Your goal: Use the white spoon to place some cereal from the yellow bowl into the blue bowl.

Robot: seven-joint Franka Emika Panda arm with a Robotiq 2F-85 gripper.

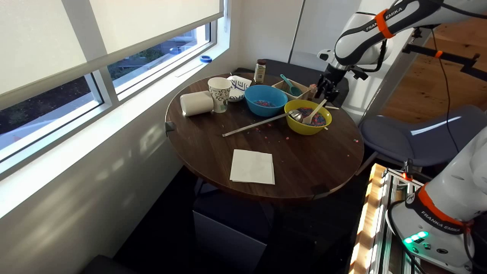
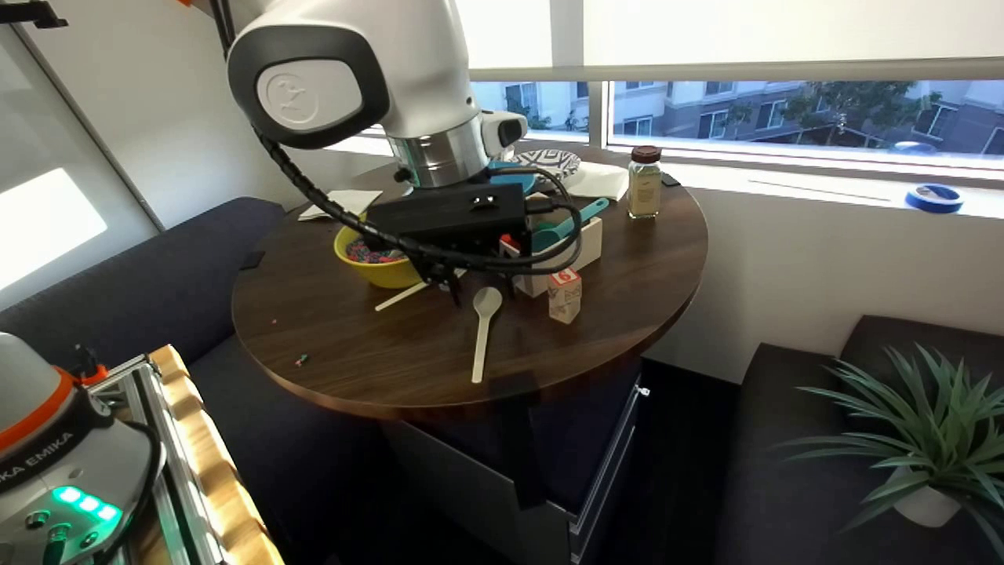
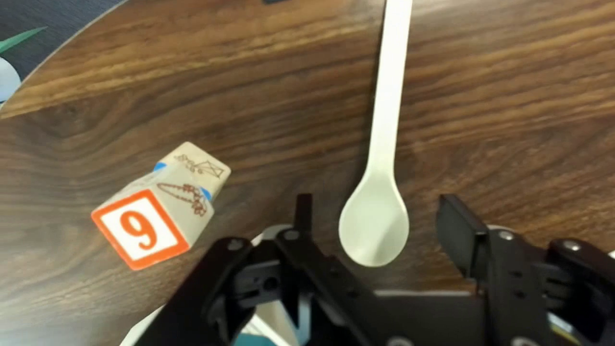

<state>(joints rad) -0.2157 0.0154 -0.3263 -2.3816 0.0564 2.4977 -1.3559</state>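
The claw over the head of the white spoon. Its jaws stand well parted, with the head between them and a gap on each side; nothing is held. The spoon lies flat on the round bench, head inward, handle ending near the rim, close to 2 stacked toy blocks. Probable step in hand: letting go of the spoon, laid down after scooping; cereal shows in both the yellow bowl and the blue bowl, so the end of the work cannot be excluded. For another scoop, a new pickup would call for a shift from head to handle, towards the bench rim, then lowering and closing, so that the head is free to scoop.

Hard to make out: the height of the jaws above the bench. The handle tip, cut off at the top of the wrist view, shows in an exterior view, where the arm conceals most of the blue bowl and part of the yellow bowl. In an exterior view a pale strip beyond the yellow bowl may be the handle. Another pale spoon leans in the yellow bowl.
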